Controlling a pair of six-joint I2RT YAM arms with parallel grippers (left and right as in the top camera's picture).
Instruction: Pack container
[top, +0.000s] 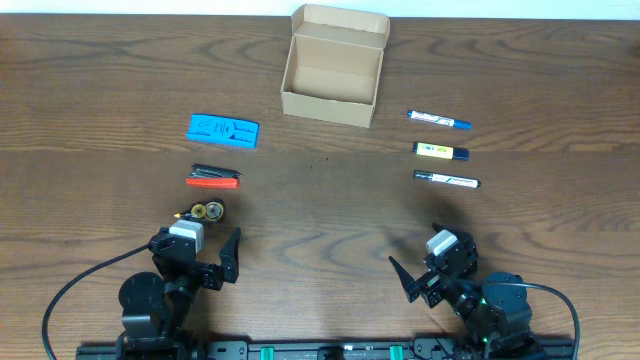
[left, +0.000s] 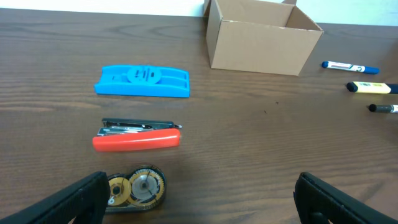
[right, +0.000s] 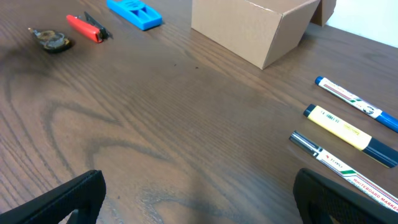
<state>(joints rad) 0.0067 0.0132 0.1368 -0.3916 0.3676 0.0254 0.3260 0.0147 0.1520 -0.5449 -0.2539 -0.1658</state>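
Note:
The container (top: 331, 70) is a tan cardboard box, open with its lid flap up, at the back centre; it also shows in the left wrist view (left: 261, 37) and the right wrist view (right: 255, 28). Left of it lie a blue flat tool (top: 223, 130), a red stapler (top: 214, 177) and a round yellow tape dispenser (top: 209, 210). Right of it lie a blue marker (top: 439, 120), a yellow marker (top: 441, 151) and a black marker (top: 446, 180). My left gripper (top: 218, 262) is open and empty just in front of the tape dispenser (left: 137, 188). My right gripper (top: 418, 272) is open and empty, short of the markers.
Wooden table (top: 330, 210) with bare wood between the two groups of objects. A white wall strip runs along the far edge. Cables run from both arm bases at the front edge.

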